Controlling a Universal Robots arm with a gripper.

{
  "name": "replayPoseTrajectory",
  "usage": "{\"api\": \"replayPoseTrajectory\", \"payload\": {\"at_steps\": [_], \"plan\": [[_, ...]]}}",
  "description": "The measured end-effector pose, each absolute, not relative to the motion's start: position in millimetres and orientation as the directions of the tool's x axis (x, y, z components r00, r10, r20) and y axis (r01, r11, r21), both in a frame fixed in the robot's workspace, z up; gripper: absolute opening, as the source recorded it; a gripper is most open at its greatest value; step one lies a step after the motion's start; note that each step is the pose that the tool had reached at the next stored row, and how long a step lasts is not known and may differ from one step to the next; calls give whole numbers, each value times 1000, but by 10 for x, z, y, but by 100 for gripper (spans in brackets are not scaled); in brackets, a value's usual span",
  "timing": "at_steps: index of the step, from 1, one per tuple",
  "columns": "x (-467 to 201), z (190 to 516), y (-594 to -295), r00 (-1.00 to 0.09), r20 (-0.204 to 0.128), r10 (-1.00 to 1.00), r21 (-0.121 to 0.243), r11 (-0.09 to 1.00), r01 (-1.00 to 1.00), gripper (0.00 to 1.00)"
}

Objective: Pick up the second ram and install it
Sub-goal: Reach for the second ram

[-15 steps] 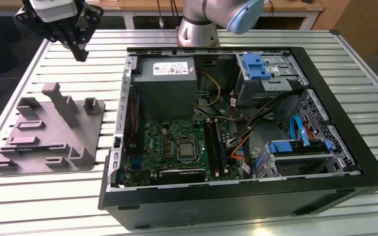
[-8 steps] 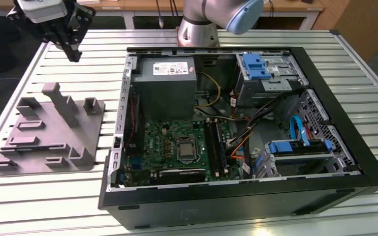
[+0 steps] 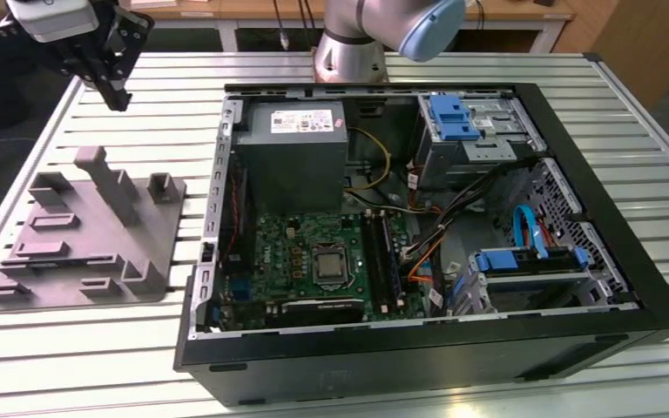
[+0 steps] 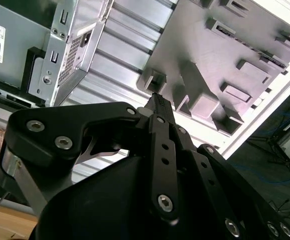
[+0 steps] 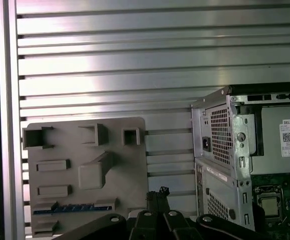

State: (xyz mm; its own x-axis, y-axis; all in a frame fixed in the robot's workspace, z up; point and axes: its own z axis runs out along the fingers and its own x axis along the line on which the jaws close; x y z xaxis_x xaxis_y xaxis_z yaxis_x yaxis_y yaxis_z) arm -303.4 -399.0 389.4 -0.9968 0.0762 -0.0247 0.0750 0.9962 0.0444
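Black 2-finger hand (image 3: 115,99) hung clenched on nothing above the slatted aluminium tabletop (image 3: 102,348). It was near 1 end of the grey plastic holder tray with upright posts (image 3: 79,252), at the exterior view's left of the open black computer case (image 3: 428,353). In the first wrist view the second ram, a thin dark blue-green stick (image 5: 67,207), sat in a slot of that tray, apart from the hand.

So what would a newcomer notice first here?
The open computer case with its green motherboard dominates the exterior view's middle and right. To its left on the slatted table lies the grey holder tray, and the gripper hangs over the table at that view's upper left, holding nothing.
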Motion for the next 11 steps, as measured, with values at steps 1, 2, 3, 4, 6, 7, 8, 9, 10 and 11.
{"api": "replayPoseTrajectory", "payload": {"at_steps": [1, 2, 3, 4, 6, 7, 8, 9, 10, 11], "plan": [[-3049, 3891, -3989, -997, -25, 76, 44, 996, 75, 10], [-3063, 3889, -3989, -997, -25, 76, 44, 996, 75, 10], [-3078, 3887, -3990, -997, -25, 76, 44, 996, 75, 10], [-3091, 3885, -3989, -997, -25, 76, 44, 996, 75, 10], [-3118, 3881, -3990, -997, -25, 76, 44, 996, 75, 10], [-3136, 3879, -3990, -997, -25, 76, 44, 996, 75, 10], [-3151, 3877, -3990, -997, -25, 76, 44, 996, 75, 10], [-3165, 3874, -3991, -997, -25, 76, 44, 996, 75, 10], [-3178, 3871, -3992, -997, -25, 76, 44, 996, 75, 10], [-3193, 3867, -3994, -997, -25, 76, 44, 996, 75, 10]]}}
